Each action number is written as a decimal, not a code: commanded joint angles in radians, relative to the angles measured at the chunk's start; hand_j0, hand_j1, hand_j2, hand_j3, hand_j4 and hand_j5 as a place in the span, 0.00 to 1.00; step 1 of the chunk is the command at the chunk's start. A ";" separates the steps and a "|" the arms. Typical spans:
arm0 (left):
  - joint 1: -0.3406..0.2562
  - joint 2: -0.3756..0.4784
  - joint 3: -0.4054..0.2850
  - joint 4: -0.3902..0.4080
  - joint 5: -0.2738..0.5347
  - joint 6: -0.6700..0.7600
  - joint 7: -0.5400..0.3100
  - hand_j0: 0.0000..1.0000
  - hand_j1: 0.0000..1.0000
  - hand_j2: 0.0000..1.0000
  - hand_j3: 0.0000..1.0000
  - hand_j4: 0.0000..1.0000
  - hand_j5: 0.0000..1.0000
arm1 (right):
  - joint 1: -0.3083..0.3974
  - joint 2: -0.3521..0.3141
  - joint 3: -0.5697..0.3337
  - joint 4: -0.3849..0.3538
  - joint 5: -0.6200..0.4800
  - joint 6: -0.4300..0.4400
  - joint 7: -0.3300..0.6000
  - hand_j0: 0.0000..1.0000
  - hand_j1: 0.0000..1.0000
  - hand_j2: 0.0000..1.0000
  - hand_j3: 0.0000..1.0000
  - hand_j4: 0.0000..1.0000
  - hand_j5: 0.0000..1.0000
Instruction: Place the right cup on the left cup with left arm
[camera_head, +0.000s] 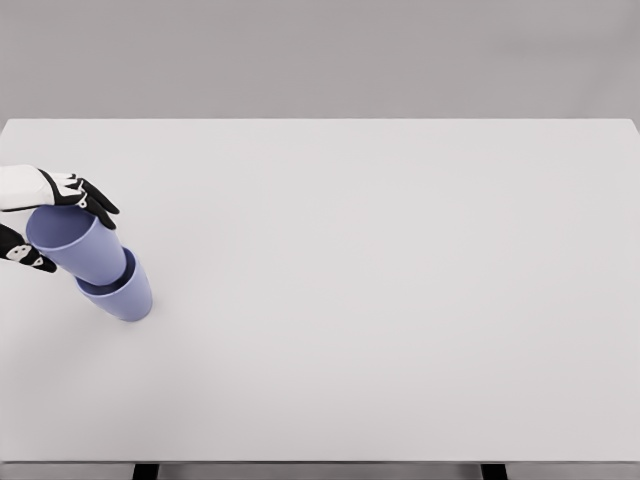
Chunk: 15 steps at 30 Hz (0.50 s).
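Two lavender-blue cups stand at the left of the white table. The lower cup rests on the table. The upper cup sits tilted with its base inside the lower cup's mouth, its open rim leaning up and to the left. My left hand comes in from the left edge, its black fingers curled around the upper cup's rim, thumb on the near side. The right arm does not show.
Grey wall behind the table's far edge. Black table legs show below the front edge.
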 joint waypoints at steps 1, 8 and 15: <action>0.000 -0.001 0.002 0.002 -0.006 0.003 -0.001 0.79 0.79 0.79 0.79 0.79 0.79 | 0.000 0.000 0.000 0.000 0.000 0.000 0.000 1.00 1.00 1.00 1.00 1.00 1.00; 0.000 -0.013 0.002 0.002 -0.009 0.003 -0.001 0.93 0.93 0.93 0.93 0.93 0.93 | 0.000 0.000 0.000 0.000 0.000 0.000 0.000 1.00 1.00 1.00 1.00 1.00 1.00; 0.002 -0.012 0.002 0.009 -0.014 0.003 -0.001 1.00 1.00 1.00 1.00 1.00 1.00 | 0.000 0.000 0.000 0.000 0.000 0.000 0.000 1.00 1.00 1.00 1.00 1.00 1.00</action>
